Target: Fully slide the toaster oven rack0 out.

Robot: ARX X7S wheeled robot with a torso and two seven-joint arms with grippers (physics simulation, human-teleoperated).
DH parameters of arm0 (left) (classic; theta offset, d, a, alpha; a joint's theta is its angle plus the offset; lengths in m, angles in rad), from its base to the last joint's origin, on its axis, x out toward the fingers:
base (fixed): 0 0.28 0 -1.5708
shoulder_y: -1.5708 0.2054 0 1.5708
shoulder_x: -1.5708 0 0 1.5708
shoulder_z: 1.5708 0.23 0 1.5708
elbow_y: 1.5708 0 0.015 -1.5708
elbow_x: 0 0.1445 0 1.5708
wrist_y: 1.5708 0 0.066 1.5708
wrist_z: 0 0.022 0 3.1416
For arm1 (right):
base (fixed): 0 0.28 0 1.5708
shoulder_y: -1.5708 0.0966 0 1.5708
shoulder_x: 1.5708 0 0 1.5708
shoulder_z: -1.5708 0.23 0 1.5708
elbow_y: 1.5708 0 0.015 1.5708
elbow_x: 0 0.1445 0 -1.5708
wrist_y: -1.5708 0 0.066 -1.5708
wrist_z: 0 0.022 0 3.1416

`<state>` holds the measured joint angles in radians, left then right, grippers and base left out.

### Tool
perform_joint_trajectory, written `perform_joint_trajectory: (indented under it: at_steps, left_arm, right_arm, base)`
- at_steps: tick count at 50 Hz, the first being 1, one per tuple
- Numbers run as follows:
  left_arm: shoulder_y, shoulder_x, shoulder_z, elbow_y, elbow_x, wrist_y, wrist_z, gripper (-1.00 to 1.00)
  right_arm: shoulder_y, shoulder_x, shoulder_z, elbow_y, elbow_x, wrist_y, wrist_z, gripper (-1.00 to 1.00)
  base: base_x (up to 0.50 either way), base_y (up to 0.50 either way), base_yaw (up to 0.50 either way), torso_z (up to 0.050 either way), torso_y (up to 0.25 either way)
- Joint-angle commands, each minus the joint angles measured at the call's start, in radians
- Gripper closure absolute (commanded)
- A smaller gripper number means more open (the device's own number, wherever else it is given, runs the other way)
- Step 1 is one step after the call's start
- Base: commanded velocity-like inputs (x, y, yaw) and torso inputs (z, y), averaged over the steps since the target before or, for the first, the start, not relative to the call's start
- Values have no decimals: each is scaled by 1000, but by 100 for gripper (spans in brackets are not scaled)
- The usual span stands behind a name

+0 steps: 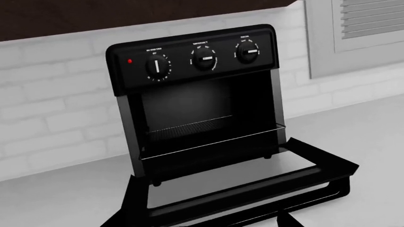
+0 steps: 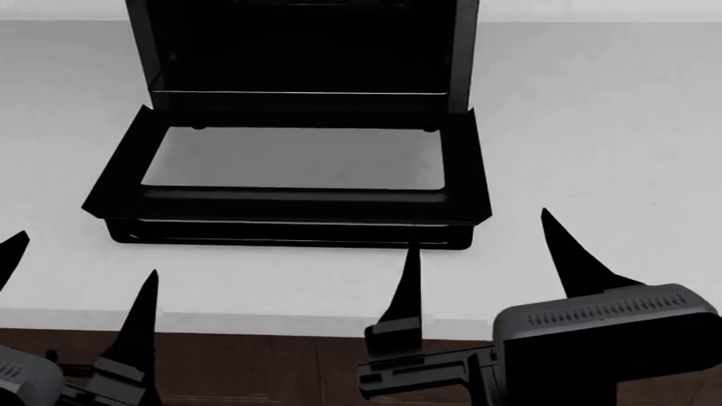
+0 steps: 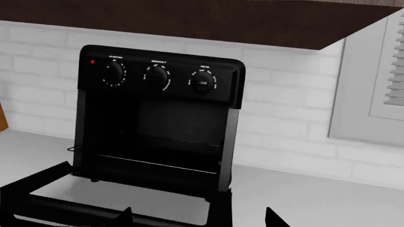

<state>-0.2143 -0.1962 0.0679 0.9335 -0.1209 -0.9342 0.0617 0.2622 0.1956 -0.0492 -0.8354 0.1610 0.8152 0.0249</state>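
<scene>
1. Two grippers are seen: the right gripper (image 2: 479,258) and the left gripper (image 2: 79,266), both spread wide, nothing held or touched.
2. One toaster oven (image 1: 196,94) is set beyond, door (image 2: 293,161) lowered flat.
3. One rack0 (image 1: 189,128) is seated inside the cavity.

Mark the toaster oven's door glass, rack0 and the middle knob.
Door glass (image 2: 293,158), head view: center of the pane in the folded-down door.
rack0 (image 1: 189,127), left wrist view: middle of the wire bars inside the cavity.
Middle knob (image 1: 204,58), left wrist view: the knob's face on the control panel.
</scene>
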Motion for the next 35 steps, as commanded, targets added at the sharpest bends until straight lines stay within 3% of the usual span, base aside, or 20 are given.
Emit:
perform_joint_trajectory:
  at_steps: [1,18,26,29,35]
  left_arm:
    - [-2,-8,6,-2,-7,-1,-4,-100]
    - [-4,-4,-18,20,-42,-21,-4,-100]
    - [-21,-8,-4,18,-48,-41,-9,-100]
    - [-97,-31,54,11,-29,-99,-19,-100]
    - [-381,-49,182,-2,-32,-337,-4,-100]
  right_arm:
    - [3,23,-44,-18,-33,7,25,-100]
    - [2,34,-54,-48,-23,28,35,-100]
    - [-7,6,12,-56,47,-7,9,-100]
    - [13,5,16,-51,41,39,31,-100]
    - [25,14,18,-70,45,75,39,-100]
  base:
    - [469,12,0,0,0]
    - [470,35,0,0,0]
    - [38,9,0,0,0]
    - [0,0,0,0,0]
    - [0,0,0,0,0]
